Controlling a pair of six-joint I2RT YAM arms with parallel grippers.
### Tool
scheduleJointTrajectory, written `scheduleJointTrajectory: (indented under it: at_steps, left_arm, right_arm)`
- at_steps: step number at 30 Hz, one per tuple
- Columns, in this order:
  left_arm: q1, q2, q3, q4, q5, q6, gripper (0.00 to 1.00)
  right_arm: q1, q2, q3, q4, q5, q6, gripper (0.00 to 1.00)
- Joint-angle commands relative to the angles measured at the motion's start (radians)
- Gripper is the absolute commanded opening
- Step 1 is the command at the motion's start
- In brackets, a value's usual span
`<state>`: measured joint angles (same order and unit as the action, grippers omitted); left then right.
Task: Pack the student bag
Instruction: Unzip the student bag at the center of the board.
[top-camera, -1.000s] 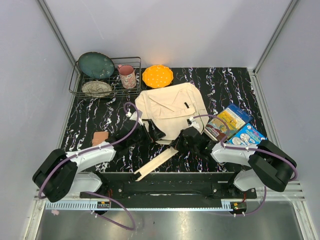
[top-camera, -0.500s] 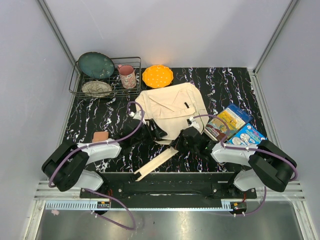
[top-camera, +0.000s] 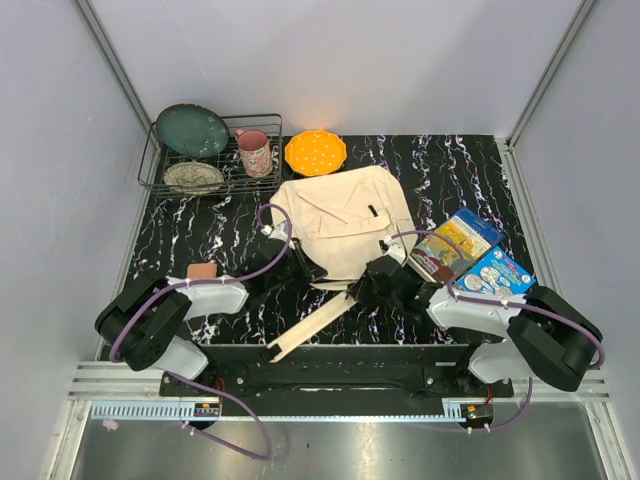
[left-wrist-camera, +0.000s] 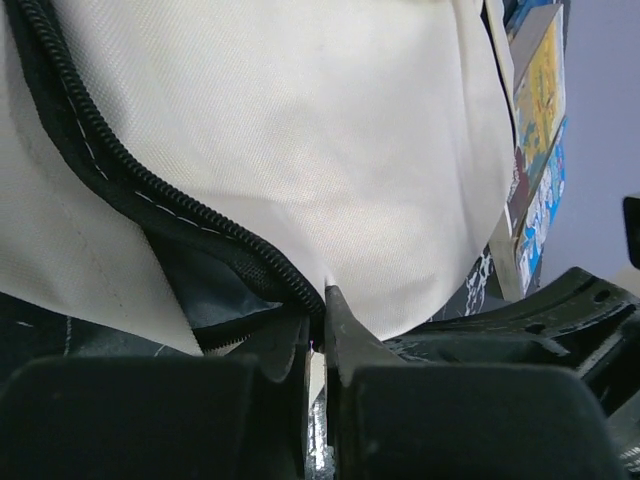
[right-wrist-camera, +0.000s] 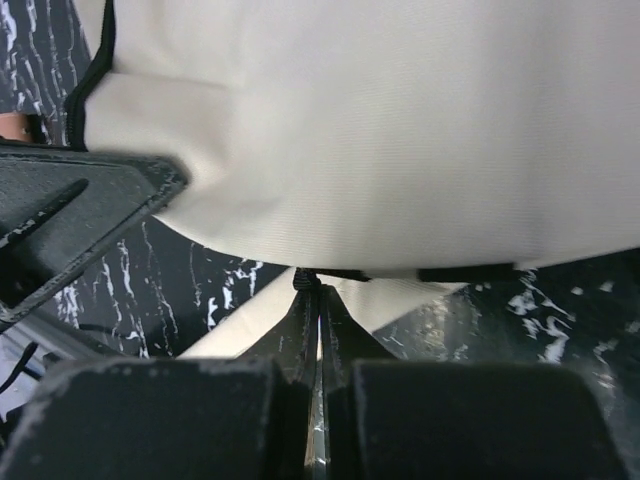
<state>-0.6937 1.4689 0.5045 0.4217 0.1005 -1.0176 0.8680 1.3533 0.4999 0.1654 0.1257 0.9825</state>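
On the left, the left gripper (left-wrist-camera: 318, 322) is pinched shut on the black zipper (left-wrist-camera: 150, 215) at the near edge of the student bag (top-camera: 345, 215), which lies flat in the middle of the table (top-camera: 200, 240). The cloth looks soft and light, so I think it will fold and drag. The firmer zipper seam seems the better hold. The right gripper (right-wrist-camera: 318, 290) is closed too, nipping the black zipper pull at the near edge.
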Motion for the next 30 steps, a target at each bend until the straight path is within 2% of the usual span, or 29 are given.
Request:
scheduleJointTrajectory:
  at_steps: [1, 5, 13, 21, 30]
  left_arm:
    - [0.04, -0.059, 0.008, -0.064, -0.083, 0.073, 0.0]
    - [0.089, -0.13, -0.003, -0.161, -0.125, 0.161, 0.0]
    - [0.161, -0.234, -0.015, -0.297, -0.174, 0.255, 0.0]
    - [0.243, -0.337, -0.029, -0.376, -0.167, 0.321, 0.0]
    - [0.273, -0.371, -0.021, -0.394, -0.119, 0.35, 0.0]
  right_arm:
    - [0.006, -0.077, 0.022, -0.135, 0.127, -0.033, 0.0]
    - [0.005, -0.123, 0.043, -0.243, 0.186, -0.07, 0.0]
    - [-0.02, -0.14, 0.08, -0.323, 0.229, -0.149, 0.0]
    - [-0.2, -0.189, 0.058, -0.34, 0.166, -0.208, 0.0]
    - [-0.374, -0.097, 0.144, -0.317, 0.066, -0.314, 0.0]
